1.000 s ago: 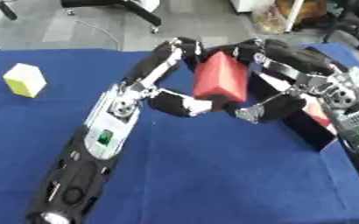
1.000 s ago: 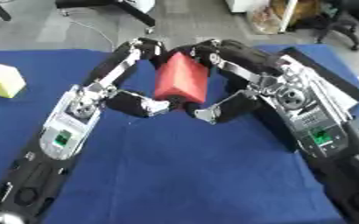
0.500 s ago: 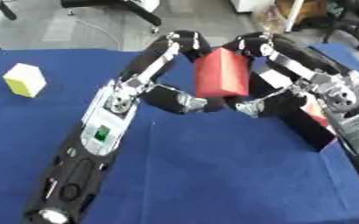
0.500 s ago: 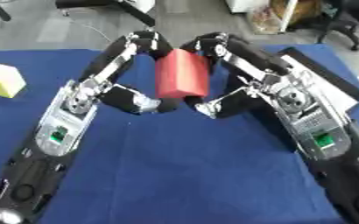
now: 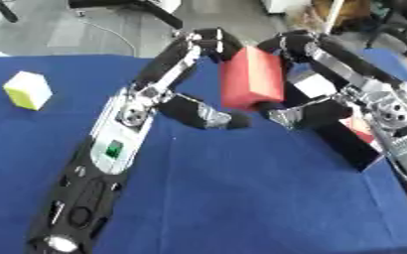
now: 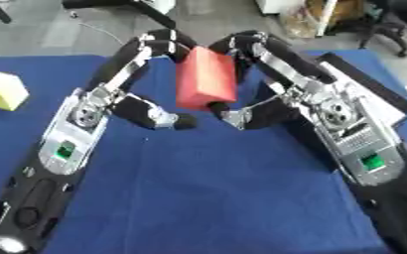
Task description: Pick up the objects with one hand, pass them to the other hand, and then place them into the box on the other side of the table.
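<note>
I hold the red block [image 6: 205, 79] up over the blue table [image 6: 207, 188], my left hand [image 6: 129, 94] letting go and right hand [image 6: 276, 89] grasping it, a yellow cube [image 6: 4, 90] far left.

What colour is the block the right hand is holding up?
Red. The block shows best in the right eye view.
</note>
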Robot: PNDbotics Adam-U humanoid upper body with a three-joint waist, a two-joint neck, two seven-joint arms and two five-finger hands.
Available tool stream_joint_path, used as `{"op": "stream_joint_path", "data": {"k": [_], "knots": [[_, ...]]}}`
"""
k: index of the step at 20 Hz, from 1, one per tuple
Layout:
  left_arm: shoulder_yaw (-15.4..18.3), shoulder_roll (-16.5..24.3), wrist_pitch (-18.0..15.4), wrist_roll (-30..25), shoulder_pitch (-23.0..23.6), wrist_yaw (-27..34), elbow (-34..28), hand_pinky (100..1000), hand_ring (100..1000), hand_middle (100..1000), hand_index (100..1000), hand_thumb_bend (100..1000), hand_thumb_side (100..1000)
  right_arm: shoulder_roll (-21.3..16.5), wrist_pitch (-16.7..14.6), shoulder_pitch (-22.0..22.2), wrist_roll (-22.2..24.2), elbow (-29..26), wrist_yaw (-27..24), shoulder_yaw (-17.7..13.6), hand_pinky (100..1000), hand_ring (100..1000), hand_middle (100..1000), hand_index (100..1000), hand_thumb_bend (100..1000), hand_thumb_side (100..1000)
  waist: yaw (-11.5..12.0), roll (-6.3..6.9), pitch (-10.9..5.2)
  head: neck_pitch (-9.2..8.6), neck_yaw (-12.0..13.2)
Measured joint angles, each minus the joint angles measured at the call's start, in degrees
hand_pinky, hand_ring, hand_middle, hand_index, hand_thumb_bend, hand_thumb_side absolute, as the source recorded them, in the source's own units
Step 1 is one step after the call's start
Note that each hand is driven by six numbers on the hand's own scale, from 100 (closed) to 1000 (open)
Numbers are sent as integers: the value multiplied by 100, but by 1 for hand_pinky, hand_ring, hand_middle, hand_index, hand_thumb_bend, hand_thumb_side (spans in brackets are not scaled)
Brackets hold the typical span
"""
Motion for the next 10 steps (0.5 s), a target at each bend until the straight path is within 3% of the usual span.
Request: {"op": "stream_joint_path", "data": {"k": [10], "knots": [[175, -6, 403, 499, 174, -250, 246, 650, 645, 719, 824, 771, 674, 1, 168, 4, 35, -359, -766, -359, 472, 477, 370, 215, 100, 100, -54, 0, 0, 1, 18]]}}
